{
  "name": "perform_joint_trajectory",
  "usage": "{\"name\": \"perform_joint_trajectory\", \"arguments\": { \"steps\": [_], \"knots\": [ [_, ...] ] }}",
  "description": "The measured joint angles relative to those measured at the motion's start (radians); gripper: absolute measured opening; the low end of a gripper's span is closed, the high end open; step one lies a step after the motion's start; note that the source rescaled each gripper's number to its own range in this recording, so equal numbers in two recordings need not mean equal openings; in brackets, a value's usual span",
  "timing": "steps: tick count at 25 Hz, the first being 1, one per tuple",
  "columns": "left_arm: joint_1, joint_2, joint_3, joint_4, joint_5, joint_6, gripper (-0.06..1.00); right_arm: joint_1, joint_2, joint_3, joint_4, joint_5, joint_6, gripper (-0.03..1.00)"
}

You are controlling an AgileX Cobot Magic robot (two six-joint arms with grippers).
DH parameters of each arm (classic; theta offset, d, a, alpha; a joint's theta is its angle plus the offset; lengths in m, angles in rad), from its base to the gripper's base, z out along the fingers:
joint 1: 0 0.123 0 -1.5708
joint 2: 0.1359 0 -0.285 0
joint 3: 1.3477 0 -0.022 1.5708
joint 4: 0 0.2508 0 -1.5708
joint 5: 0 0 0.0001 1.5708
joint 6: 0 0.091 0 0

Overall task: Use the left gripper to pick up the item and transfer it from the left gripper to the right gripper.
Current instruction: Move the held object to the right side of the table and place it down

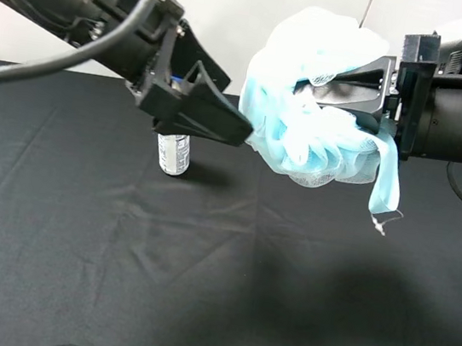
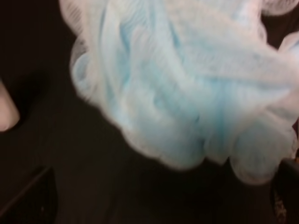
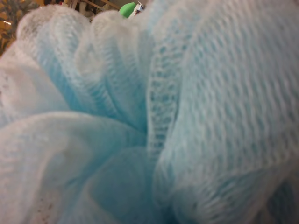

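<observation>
A black cloth covers the surface [image 1: 71,271] from edge to edge, lying in soft creases, with a plain white wall [image 1: 255,4] behind its far edge. You have wide open room on the near half of the cloth. The only thing standing on it is a spray can [image 1: 173,154], upright near the far edge and directly under your left arm.

The item [image 1: 304,140] is up in the air, well above the cloth, between the two arms. It is a puffy ball of gathered mesh, light blue with white frills, netted and ruffled in the wrist views, and it fills nearly the whole right one. A pale blue ribbon loop [image 1: 386,182] hangs flat and limp from its right side, with a small thread dangling at its lower end.

Your right gripper [image 1: 328,96] comes in level from the right and pinches the item, its black wedge fingers pressed deep into the mesh so the tips are hidden. Your left gripper [image 1: 222,112] stands spread, its matte black wedge fingers pointing at the item's left edge; the lower tip is just at the frills, and you cannot tell whether it touches. A thick black cable [image 1: 56,71] loops beside the left arm.
</observation>
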Motion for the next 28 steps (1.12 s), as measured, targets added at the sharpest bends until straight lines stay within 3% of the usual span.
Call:
{"name": "perform_joint_trajectory", "arguments": {
  "steps": [9, 24, 28],
  "knots": [
    [0.059, -0.059, -0.003, 0.143, 0.060, -0.136, 0.87, 0.000, 0.000, 0.000, 0.000, 0.000, 0.001, 0.00],
    [0.059, -0.279, -0.001, 0.657, 0.096, -0.619, 0.87, 0.000, 0.000, 0.000, 0.000, 0.000, 0.004, 0.00],
    [0.059, -0.379, 0.054, 0.776, 0.096, -0.737, 0.87, 0.000, 0.000, 0.000, 0.000, 0.000, 0.004, 0.00]
  ]
}}
